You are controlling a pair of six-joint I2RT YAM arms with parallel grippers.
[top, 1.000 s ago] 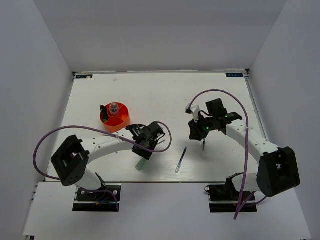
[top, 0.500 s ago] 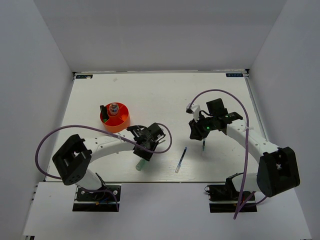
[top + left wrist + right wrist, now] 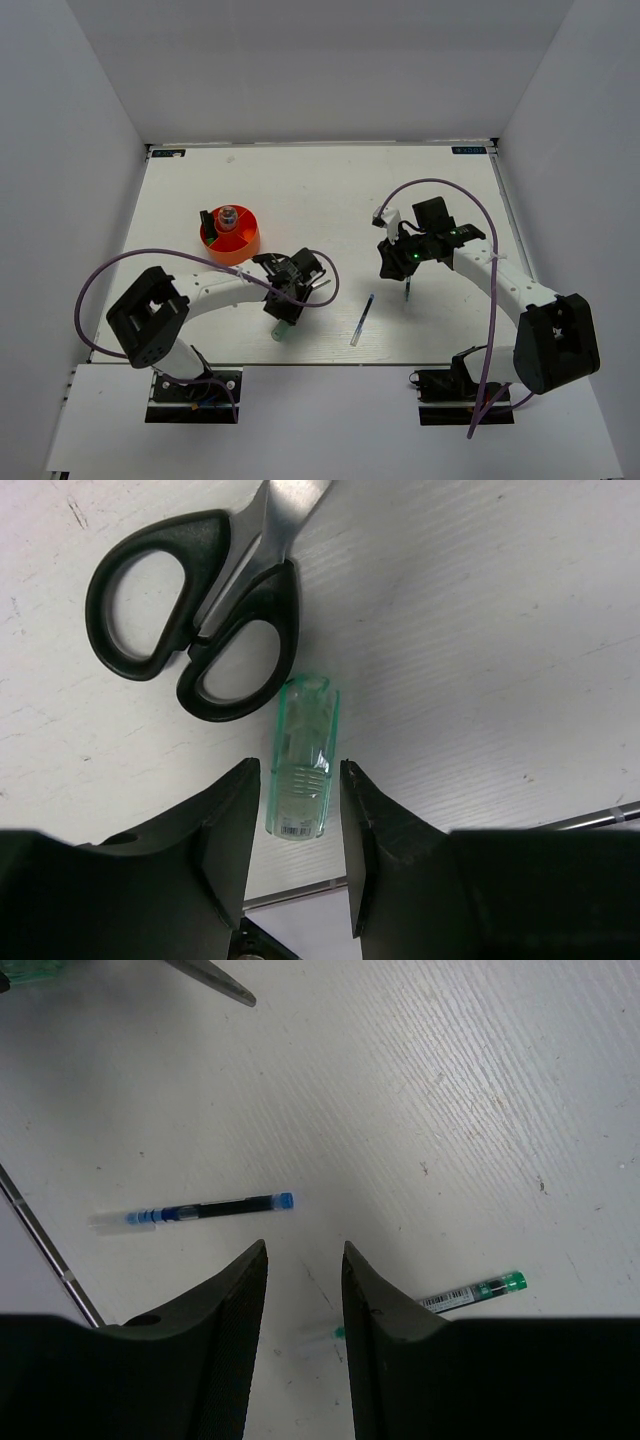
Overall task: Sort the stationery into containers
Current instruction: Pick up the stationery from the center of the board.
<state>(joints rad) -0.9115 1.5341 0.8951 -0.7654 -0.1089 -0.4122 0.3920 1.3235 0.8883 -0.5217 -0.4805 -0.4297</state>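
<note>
Tube [image 3: 303, 760] lies mid-frame just below the scissors [image 3: 190, 610], between the left gripper's [image 3: 300, 776] parted jaws; right gripper [image 3: 305, 1255] gapes empty, blue pen [image 3: 195, 1212] left, green pen [image 3: 470, 1293] lower right.

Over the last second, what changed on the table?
The left gripper eased back toward the arm bases and now straddles the pale green tube, jaws open, nothing gripped. The tube, scissors, blue pen, green pen, orange cup and the right gripper, also open, stayed put.
</note>
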